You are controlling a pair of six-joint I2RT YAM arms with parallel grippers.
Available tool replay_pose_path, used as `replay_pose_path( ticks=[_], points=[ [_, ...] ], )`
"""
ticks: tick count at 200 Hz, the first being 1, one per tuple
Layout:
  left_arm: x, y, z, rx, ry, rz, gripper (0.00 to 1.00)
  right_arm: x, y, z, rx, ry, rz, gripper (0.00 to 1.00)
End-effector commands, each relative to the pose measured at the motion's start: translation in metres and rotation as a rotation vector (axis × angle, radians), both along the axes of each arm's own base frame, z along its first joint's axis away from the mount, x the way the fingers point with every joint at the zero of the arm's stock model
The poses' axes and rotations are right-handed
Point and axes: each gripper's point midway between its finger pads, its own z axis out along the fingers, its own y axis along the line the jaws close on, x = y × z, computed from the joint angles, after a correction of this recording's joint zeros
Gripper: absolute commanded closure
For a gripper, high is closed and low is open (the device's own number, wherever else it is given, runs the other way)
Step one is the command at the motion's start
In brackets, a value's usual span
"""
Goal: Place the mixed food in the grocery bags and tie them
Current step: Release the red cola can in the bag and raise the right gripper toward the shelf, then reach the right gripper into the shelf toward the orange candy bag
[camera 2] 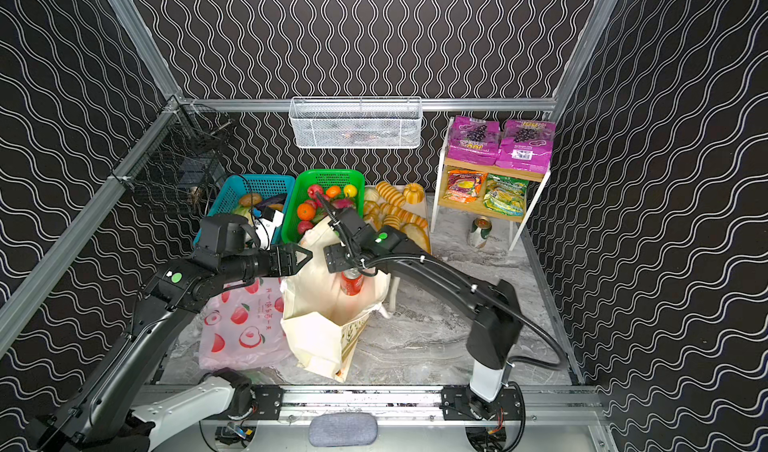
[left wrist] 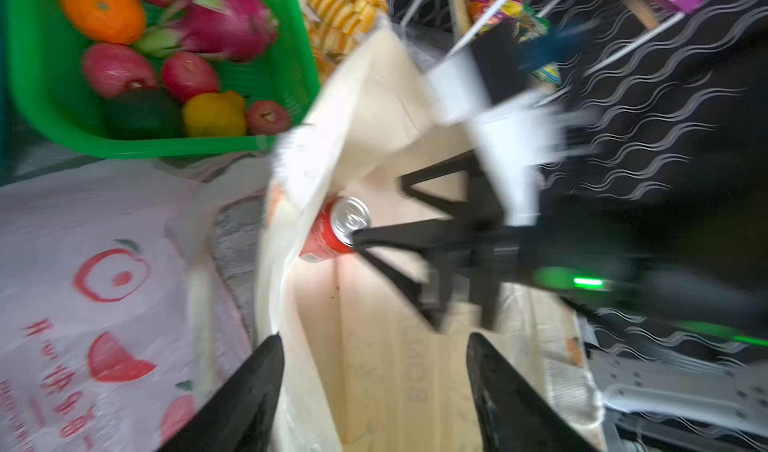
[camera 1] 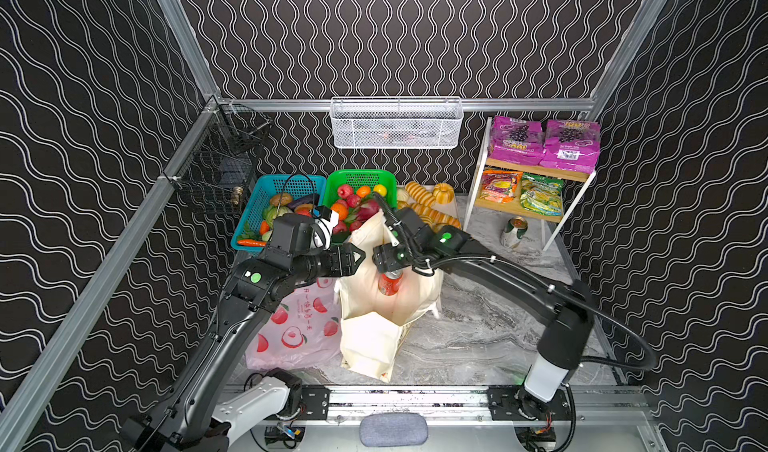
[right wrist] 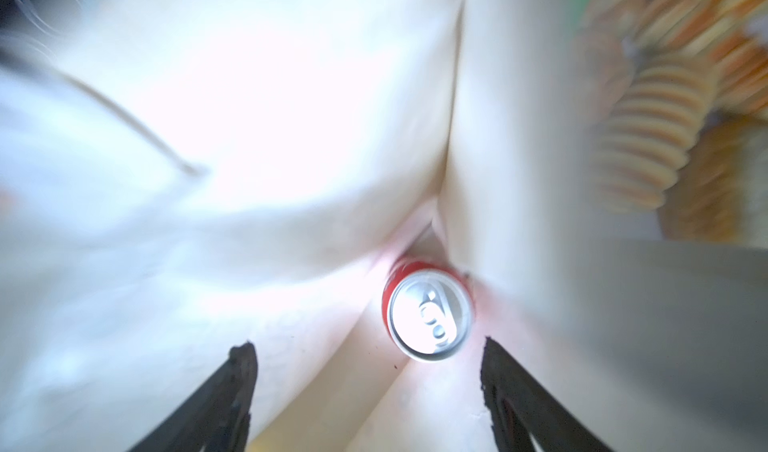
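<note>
Hovering over the mouth of the cream cloth tote (camera 1: 370,338), the right gripper (right wrist: 365,344) is seen with its jaws spread wide and nothing clamped between them. The red soda can (right wrist: 430,313) is found just beyond the fingertips, down inside the tote, wedged in a fold of cloth with its silver lid turned up toward the wrist. In the left wrist view one black fingertip is lined up with the can's lid; whether contact is made cannot be told. The left gripper (left wrist: 372,337) is parted wide too, the tote's near wall running up between its fingers, with no cloth pinched. The pink plastic carrier (camera 1: 295,333) is spread flat on the table, touching the tote's left side. The dragon fruit (left wrist: 232,22) is left in the green basket (camera 1: 359,178), and the purple grape packets (camera 1: 515,140) are stacked on the shelf.
</note>
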Motion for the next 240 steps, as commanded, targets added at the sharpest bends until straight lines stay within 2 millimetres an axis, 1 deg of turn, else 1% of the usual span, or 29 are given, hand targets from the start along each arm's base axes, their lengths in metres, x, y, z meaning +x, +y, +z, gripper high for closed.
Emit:
replay_pose_path(
  ticks=[1,24,37,46,48,60,65,67,68,72,73,74,76,77,81,85,89,91,96,109,125,141,155,164,172,184,204,219,240],
  points=[
    [0.005,0.015,-0.005,0.052,-0.016,0.072,0.26,0.010,-0.010,0.039,0.079,-0.114,-0.030,0.13],
    [0.005,0.016,-0.008,0.068,-0.005,0.078,0.24,0.020,-0.028,0.046,0.125,-0.081,-0.058,0.15],
    [0.004,0.022,-0.005,0.092,-0.017,0.092,0.23,0.026,-0.046,0.063,0.102,-0.126,-0.115,0.16],
    [0.004,0.028,-0.004,0.114,-0.029,0.111,0.20,0.032,-0.067,0.081,0.100,-0.186,-0.173,0.15],
    [0.003,0.029,-0.004,0.119,-0.030,0.112,0.19,0.035,-0.076,0.086,0.103,-0.201,-0.198,0.15],
    [0.002,0.029,-0.006,0.139,-0.029,0.099,0.16,0.046,-0.109,0.098,0.127,-0.233,-0.284,0.16],
    [0.002,0.028,-0.008,0.146,-0.019,0.086,0.16,0.051,-0.128,0.103,0.142,-0.245,-0.328,0.16],
    [0.002,0.028,-0.010,0.149,-0.013,0.082,0.16,0.057,-0.142,0.106,0.152,-0.252,-0.366,0.17],
    [0.001,0.028,-0.010,0.150,-0.010,0.080,0.16,0.057,-0.142,0.106,0.152,-0.252,-0.366,0.17],
    [0.001,0.026,-0.013,0.152,0.004,0.071,0.16,0.062,-0.159,0.104,0.156,-0.254,-0.412,0.18],
    [0.001,0.026,-0.013,0.151,0.007,0.068,0.16,0.064,-0.167,0.103,0.159,-0.256,-0.436,0.18],
    [0.001,0.025,-0.013,0.151,0.008,0.066,0.16,0.064,-0.167,0.103,0.159,-0.256,-0.436,0.18],
    [0.001,0.024,-0.015,0.150,0.015,0.061,0.16,0.068,-0.180,0.103,0.165,-0.260,-0.474,0.19],
    [0.001,0.024,-0.015,0.148,0.016,0.059,0.16,0.068,-0.180,0.103,0.165,-0.260,-0.474,0.19],
    [0.000,0.021,-0.016,0.141,0.024,0.047,0.16,0.071,-0.195,0.101,0.169,-0.261,-0.519,0.21],
    [0.000,0.019,-0.018,0.136,0.032,0.037,0.16,0.076,-0.216,0.101,0.175,-0.272,-0.573,0.22],
    [0.000,0.015,-0.019,0.123,0.039,0.022,0.16,0.076,-0.222,0.100,0.179,-0.277,-0.590,0.22],
    [-0.001,0.014,-0.020,0.117,0.042,0.017,0.16,0.079,-0.234,0.099,0.180,-0.284,-0.619,0.23],
    [-0.001,0.010,-0.021,0.099,0.045,0.002,0.16,0.083,-0.253,0.098,0.194,-0.305,-0.667,0.24],
    [-0.001,0.002,-0.022,0.058,0.041,-0.024,0.17,0.091,-0.289,0.084,0.273,-0.309,-0.761,0.28],
    [0.000,-0.002,-0.026,0.043,0.052,-0.034,0.19,0.103,-0.321,0.065,0.451,-0.280,-0.817,0.35],
    [0.001,-0.002,-0.033,0.065,0.073,-0.040,0.22,0.113,-0.341,0.057,0.585,-0.298,-0.850,0.38],
    [0.002,0.002,-0.040,0.097,0.092,-0.026,0.26,0.124,-0.363,0.053,0.638,-0.340,-0.897,0.39],
    [0.003,0.005,-0.044,0.115,0.101,-0.014,0.29,0.134,-0.376,0.049,0.669,-0.352,-0.930,0.40],
    [0.003,0.005,-0.045,0.115,0.105,-0.019,0.33,0.145,-0.382,0.046,0.720,-0.332,-0.920,0.41],
    [0.002,-0.001,-0.047,0.099,0.109,-0.043,0.38,0.161,-0.384,0.043,0.789,-0.312,-0.877,0.42],
    [0.004,-0.006,-0.048,0.068,0.116,-0.052,0.47,0.179,-0.384,0.039,0.864,-0.314,-0.862,0.42],
    [0.005,-0.008,-0.049,0.058,0.120,-0.051,0.49,0.192,-0.385,0.030,0.905,-0.282,-0.873,0.42],
    [0.006,-0.007,-0.051,0.063,0.123,-0.042,0.51,0.208,-0.381,0.031,0.940,-0.268,-0.839,0.41]
  ],
)
